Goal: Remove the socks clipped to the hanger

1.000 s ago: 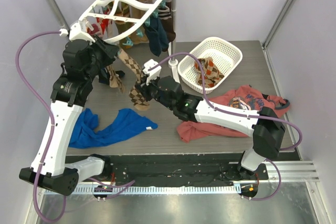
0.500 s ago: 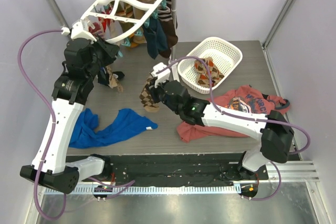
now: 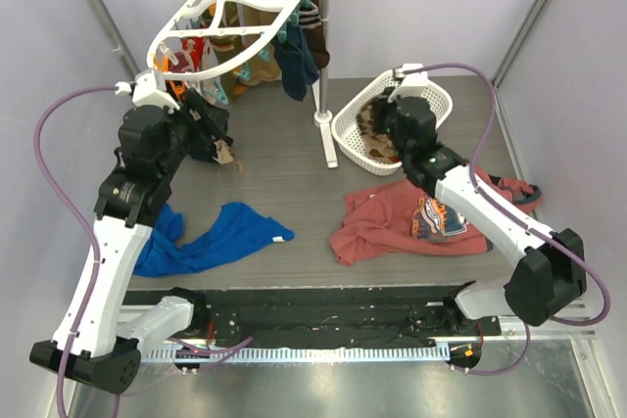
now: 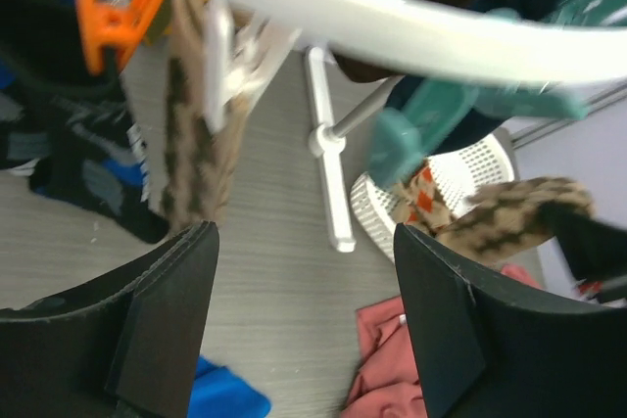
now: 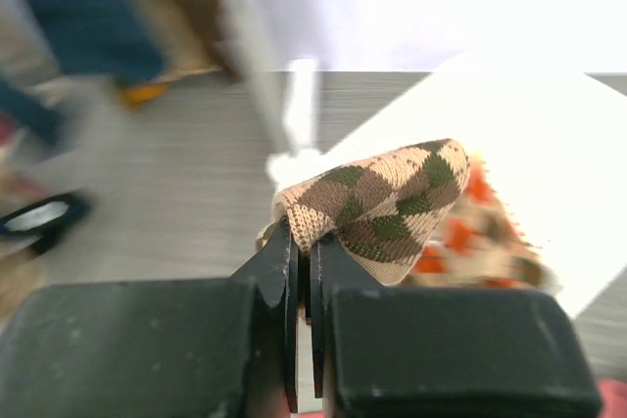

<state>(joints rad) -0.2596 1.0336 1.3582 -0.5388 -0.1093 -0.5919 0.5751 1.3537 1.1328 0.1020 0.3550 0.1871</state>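
- Right gripper (image 5: 302, 252): jaws pinched fully together on a fold of a brown-and-tan argyle sock (image 5: 377, 208). It holds the sock over the left part of the white basket (image 3: 443, 105), which sits toward the tabletop's far right.
- Step in hand looks like dropping this sock. Best to open only when the sock is fully inside the basket rim, and low enough that it doesn't drape over the wall. More argyle socks already lie in the basket.
- Left gripper (image 4: 304, 281): jaws spread wide, nothing in them, raised just under the near rim of the hanger (image 4: 392, 31).
- A brown patterned sock (image 4: 196, 144) hangs from a white clip just ahead of the left finger. It is the likely next pick.
- Best to grip it below the clip, on cloth only, and pull straight down so the ring doesn't swing or snag the orange clip (image 4: 118, 12) or the teal clip (image 4: 411, 139).
- The hanger hangs from the rail stand (image 3: 323, 75) over the far-left corner of the tabletop, with several socks clipped on, including a navy sock (image 3: 294, 61).
- Writing: the red shirt (image 3: 392, 227) near the front edge has a printed patch, too small and crumpled to read. No other labels or brands are legible.
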